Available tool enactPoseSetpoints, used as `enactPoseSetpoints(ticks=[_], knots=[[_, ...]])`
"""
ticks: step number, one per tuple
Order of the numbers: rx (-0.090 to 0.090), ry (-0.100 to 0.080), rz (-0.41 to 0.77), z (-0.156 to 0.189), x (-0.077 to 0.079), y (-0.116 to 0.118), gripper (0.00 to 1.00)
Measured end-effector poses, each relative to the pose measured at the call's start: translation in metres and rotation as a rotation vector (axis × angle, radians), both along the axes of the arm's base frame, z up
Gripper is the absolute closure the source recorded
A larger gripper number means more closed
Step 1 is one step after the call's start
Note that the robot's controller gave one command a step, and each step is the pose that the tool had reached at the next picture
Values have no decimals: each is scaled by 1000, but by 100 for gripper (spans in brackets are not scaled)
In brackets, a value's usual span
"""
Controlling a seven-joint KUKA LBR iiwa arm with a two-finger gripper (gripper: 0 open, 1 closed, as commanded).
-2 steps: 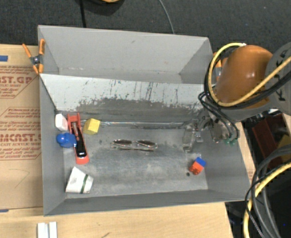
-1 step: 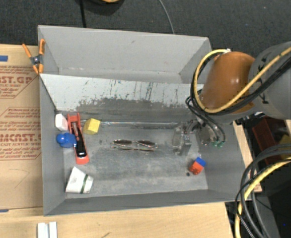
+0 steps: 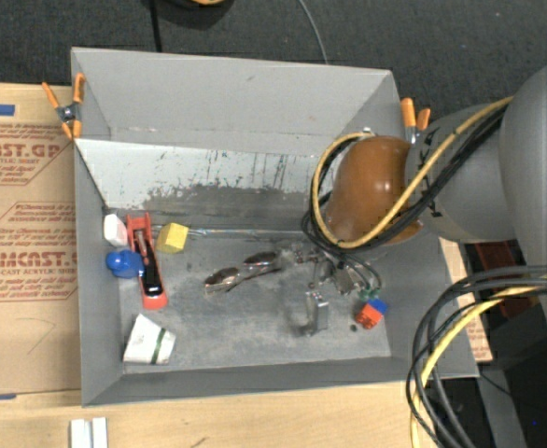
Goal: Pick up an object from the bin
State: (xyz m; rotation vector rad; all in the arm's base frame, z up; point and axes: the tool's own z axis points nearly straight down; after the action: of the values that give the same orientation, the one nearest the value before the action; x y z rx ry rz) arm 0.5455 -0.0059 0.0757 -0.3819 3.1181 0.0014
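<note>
My gripper (image 3: 315, 314) hangs low over the bin floor, right of the middle, below the arm's brown dome. Just to its left, a shiny metal clip-like piece (image 3: 243, 271) lies flat, stretching from the middle of the floor toward the gripper. A small red and blue part (image 3: 369, 314) sits on the floor close to the gripper's right. I see nothing held in the gripper.
Along the left side lie a red hand tool (image 3: 147, 261), a yellow block (image 3: 172, 238), a blue round thing (image 3: 121, 263) and a small white piece (image 3: 115, 229). A white and green packet (image 3: 148, 341) rests in the front left corner. Cables loop round the wrist.
</note>
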Motion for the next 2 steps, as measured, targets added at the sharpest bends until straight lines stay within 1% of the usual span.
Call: enactPoseSetpoints(ticks=[1, 2], knots=[[-1, -2, 0, 1, 1, 0, 0], [-1, -3, -28, -3, 6, 35, 0]])
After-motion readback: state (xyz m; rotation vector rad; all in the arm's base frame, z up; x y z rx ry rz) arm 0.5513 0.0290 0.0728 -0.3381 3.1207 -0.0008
